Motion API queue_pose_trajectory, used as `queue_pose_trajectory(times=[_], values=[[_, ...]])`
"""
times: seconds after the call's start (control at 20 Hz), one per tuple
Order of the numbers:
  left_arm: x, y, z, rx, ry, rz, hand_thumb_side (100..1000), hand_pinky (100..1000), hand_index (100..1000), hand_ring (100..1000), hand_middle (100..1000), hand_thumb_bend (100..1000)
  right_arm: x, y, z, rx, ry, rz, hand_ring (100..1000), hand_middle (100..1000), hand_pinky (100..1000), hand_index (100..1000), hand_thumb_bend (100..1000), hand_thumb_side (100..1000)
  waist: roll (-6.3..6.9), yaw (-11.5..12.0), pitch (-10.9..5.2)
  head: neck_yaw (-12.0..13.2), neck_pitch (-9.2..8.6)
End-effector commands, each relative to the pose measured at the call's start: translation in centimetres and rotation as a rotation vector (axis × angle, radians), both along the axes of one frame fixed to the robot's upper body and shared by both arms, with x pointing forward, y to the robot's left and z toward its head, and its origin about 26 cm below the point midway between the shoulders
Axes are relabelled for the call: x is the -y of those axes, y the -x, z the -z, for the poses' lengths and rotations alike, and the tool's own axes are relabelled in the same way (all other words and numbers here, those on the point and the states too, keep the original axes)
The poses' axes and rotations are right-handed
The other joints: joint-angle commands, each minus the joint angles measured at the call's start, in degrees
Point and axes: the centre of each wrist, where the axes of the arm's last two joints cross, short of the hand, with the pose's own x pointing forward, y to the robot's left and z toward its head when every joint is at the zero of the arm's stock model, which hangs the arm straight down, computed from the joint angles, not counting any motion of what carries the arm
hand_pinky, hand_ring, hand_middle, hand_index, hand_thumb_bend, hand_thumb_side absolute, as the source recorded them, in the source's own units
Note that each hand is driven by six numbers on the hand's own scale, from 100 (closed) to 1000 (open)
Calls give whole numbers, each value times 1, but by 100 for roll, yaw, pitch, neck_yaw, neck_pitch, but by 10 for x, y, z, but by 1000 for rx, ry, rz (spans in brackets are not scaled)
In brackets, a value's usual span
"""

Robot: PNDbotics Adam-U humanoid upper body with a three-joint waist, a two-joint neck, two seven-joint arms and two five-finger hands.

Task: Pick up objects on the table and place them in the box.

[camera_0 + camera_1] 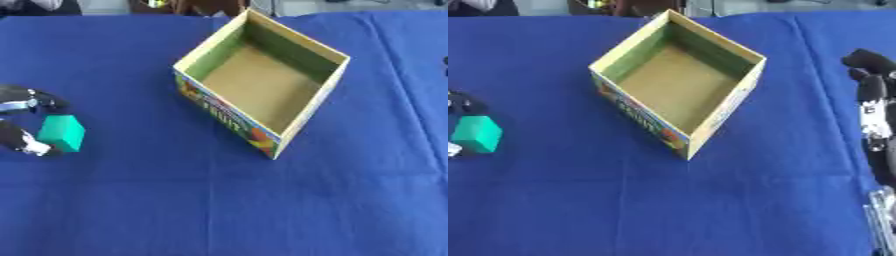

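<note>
Left hand at 9 o'clock edge, fingers spread open at the green block, not gripping it; block sits at table level on the blue cloth. Right hand at 3 o'clock edge, fingers extended, holding nothing. Box open-topped, upright, at 12 o'clock from centre, well apart from the block, interior bare.

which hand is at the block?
The left hand: its fingers are spread open at the green block. The right hand is away at the right edge.
</note>
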Motion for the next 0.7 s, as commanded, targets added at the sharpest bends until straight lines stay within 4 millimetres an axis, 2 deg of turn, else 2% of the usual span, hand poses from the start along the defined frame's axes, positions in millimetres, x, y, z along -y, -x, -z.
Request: queue_pose_trajectory(times=[0.05, 0.25, 0.5, 0.6, 0.7], values=[[-6, 5, -22, -100, -201, 117, 702, 784, 967, 867, 843, 703, 0, 2, -7, 26, 16, -5, 905, 730, 879, 852, 100, 837, 1, 15, -83, 7, 11], [2, 6, -25, -63, -257, 108, 725, 773, 958, 856, 819, 685, 0, 2, -7, 26, 15, -8, 905, 729, 880, 852, 100, 838, -7, 18, -70, 39, 12], [7, 5, -19, -47, -282, 121, 722, 759, 918, 836, 782, 662, 0, 2, -7, 29, 14, -8, 906, 729, 880, 852, 100, 840, -18, 9, -59, 63, 8], [8, 4, -16, -45, -278, 132, 720, 728, 897, 802, 746, 632, 0, 2, -7, 28, 14, -8, 906, 729, 881, 852, 100, 840, -22, 10, -60, 74, 5], [9, 4, -15, -33, -259, 147, 712, 659, 882, 723, 730, 583, 0, 2, -6, 26, 15, -7, 906, 728, 881, 852, 100, 841, -28, 18, -63, 77, -3]])
